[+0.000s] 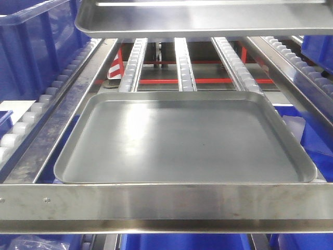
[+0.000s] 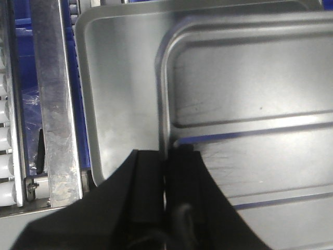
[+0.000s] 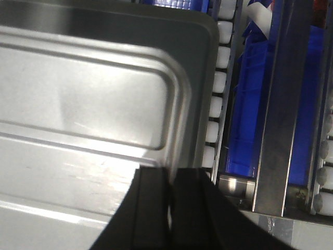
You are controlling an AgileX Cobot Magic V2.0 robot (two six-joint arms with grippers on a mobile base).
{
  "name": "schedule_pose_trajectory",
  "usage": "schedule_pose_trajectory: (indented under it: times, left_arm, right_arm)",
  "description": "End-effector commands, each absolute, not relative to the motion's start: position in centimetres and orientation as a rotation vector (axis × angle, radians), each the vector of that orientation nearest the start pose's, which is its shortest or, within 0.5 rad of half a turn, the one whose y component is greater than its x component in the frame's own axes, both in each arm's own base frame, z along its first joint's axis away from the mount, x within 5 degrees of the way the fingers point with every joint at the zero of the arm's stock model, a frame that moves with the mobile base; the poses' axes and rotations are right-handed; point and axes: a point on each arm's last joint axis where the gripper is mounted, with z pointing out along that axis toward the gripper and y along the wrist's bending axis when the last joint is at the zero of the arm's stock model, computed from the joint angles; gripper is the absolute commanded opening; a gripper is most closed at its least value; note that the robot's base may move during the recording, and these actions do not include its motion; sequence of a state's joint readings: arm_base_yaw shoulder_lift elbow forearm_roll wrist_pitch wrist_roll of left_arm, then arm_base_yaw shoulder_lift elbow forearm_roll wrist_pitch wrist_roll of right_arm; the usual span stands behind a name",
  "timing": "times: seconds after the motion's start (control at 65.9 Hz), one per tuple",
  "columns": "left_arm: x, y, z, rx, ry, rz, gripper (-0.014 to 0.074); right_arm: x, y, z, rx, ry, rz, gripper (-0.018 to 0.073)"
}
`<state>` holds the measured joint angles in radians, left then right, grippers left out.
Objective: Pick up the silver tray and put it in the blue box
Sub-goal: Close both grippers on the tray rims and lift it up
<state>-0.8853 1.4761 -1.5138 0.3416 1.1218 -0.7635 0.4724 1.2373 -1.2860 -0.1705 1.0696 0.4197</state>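
Judging by how things are lying, the carry step is in hand. The silver tray is hanging at twelve o'clock in the front view, raised clear of the large matte grey tray below it.

At the far left, at ten o'clock in the front view, the blue box is standing beside the roller rack, well apart from the silver tray. More blue plastic is showing at the right edge, so the pictures are not settling which crate is the target.

The left gripper is clamping the tray's left rim. Its black fingers are sitting close together at six o'clock in the left wrist view, with the rim running into the narrow slot between them.

The right gripper is pinching the opposite rim the same way, at six o'clock in its own view. White rollers and blue plastic are showing past the tray's edge at three o'clock.

The next move is calling for both arms to travel together, keeping the tray level until it is over the box.

The rack is bare steel with a front rail at six o'clock. Little of the room is showing.
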Motion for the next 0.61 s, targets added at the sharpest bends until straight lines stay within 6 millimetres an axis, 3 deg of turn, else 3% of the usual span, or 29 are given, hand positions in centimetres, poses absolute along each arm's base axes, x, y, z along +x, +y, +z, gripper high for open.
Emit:
schedule_pose_trajectory:
  times: [0.0,0.592]
  left_arm:
    - [20.87,-21.42,41.14,0.254,2.39,-0.283,-0.0105]
    - [21.08,-21.69,40.79,0.258,2.399,-0.273,-0.0105]
  right_arm:
    - [21.91,9.55,40.33,-0.132,2.395,0.159,0.0059]
    - [21.87,9.52,40.28,-0.131,2.403,0.155,0.0059]
